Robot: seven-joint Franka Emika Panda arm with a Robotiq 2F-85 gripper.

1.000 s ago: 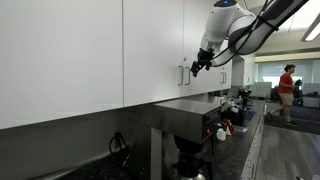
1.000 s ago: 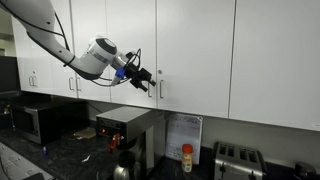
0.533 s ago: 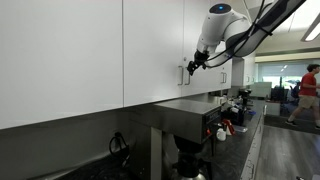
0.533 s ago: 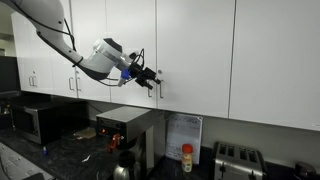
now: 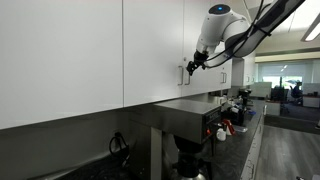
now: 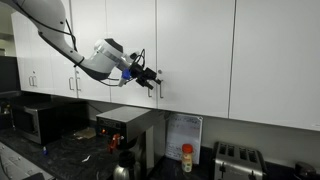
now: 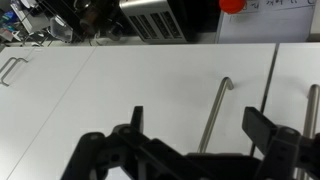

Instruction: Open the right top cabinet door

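Note:
The right top cabinet door is a plain white panel, shut, with a slim silver bar handle low by its left edge. It also shows in an exterior view. The matching left door has its own handle just across the seam. My gripper is open at this pair of handles, level with their upper part, also seen in an exterior view. In the wrist view, which stands upside down, my gripper is open with a bar handle between its dark fingers, apart from both.
A second bar handle lies across the door seam at the wrist view's right edge. Below the cabinets the dark counter holds a coffee machine, a microwave, a toaster and a red-capped bottle.
Over the last second my gripper rose a little and closed in on the handles; in the last half second it barely moved. A person in the far background left the view.

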